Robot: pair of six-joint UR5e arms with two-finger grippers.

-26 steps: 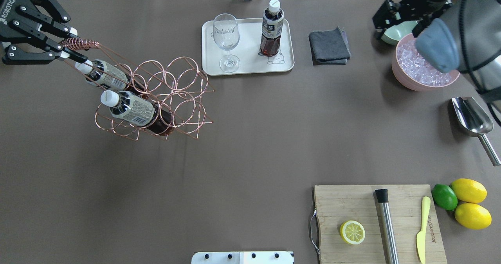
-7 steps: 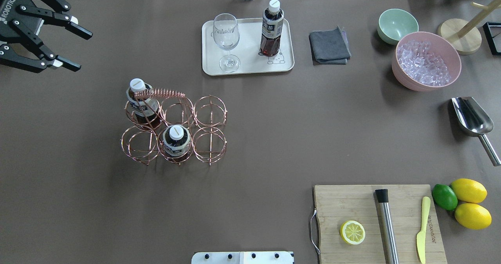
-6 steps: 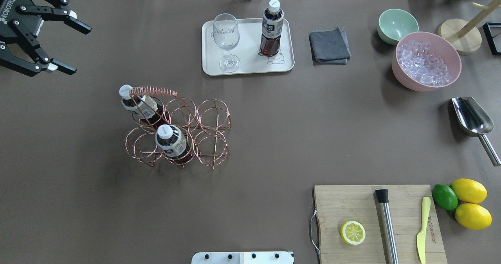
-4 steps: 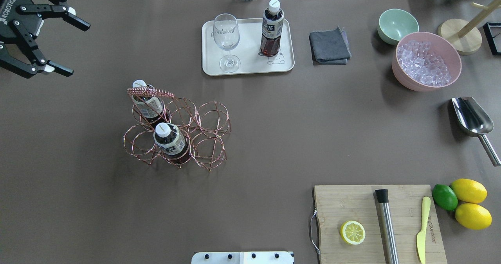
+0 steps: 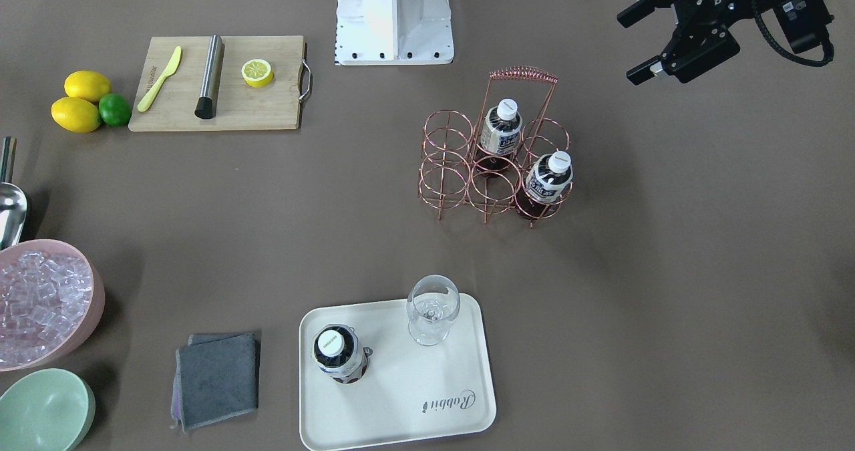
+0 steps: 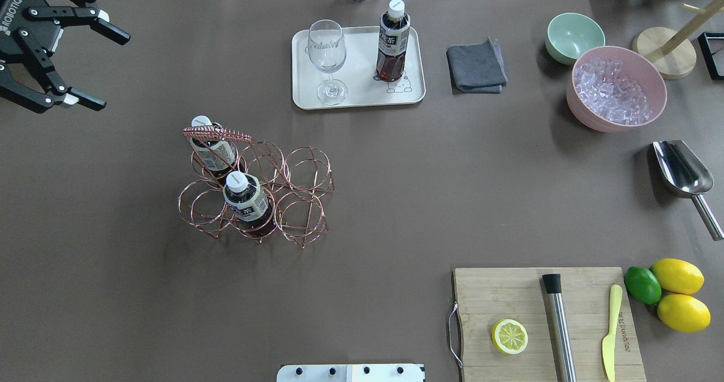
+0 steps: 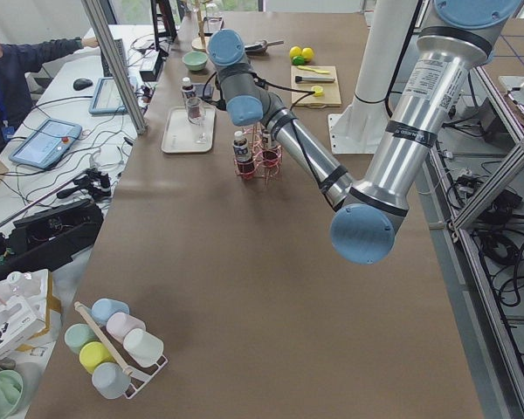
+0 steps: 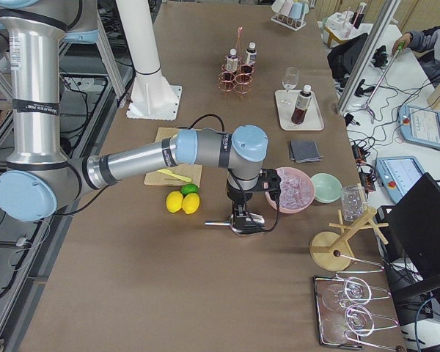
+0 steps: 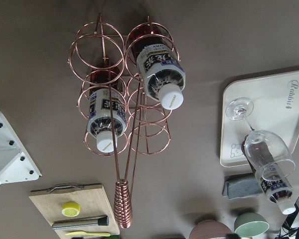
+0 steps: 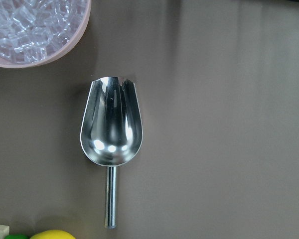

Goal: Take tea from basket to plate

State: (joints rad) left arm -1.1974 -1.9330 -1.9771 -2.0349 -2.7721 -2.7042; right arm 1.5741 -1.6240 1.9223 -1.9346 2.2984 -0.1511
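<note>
Looking from across the tabletop (image 5: 668, 270), we see the left pincer (image 5: 634, 45) up in the air over a corner. Its two fingers are wide apart and hold nothing. The basket (image 5: 444, 170) stands upright near the middle. The first tea bottle (image 5: 501, 132) sits in the middle ring of the row by the robot. The second tea bottle (image 5: 549, 177) sits in the end ring of the other row, on the robot's left. The third tea bottle (image 5: 337, 356) stands on the plate (image 5: 401, 411), near a glass (image 5: 433, 307). The plate is well apart from the basket.

From above, the left pincer is at the left edge, well away from the basket. A gray cloth (image 6: 476, 65) lies beside the plate. Further right are a green bowl (image 6: 574, 34), a pink bowl (image 6: 588, 123) of ice and a shiny scoop (image 6: 681, 172).

From the left end, we see the big near arm bend high over the tabletop. The basket looks small beyond it.

From the right end, the right pincer (image 8: 243, 218) points down high above the scoop. We cannot tell if its fingers are apart or together.

The left wrist camera looks down on the basket. Its coil handle points at the camera. Both bottles sit in their rings.

The right wrist camera shows the scoop lying hollow side up, with the pink bowl in the corner.
</note>
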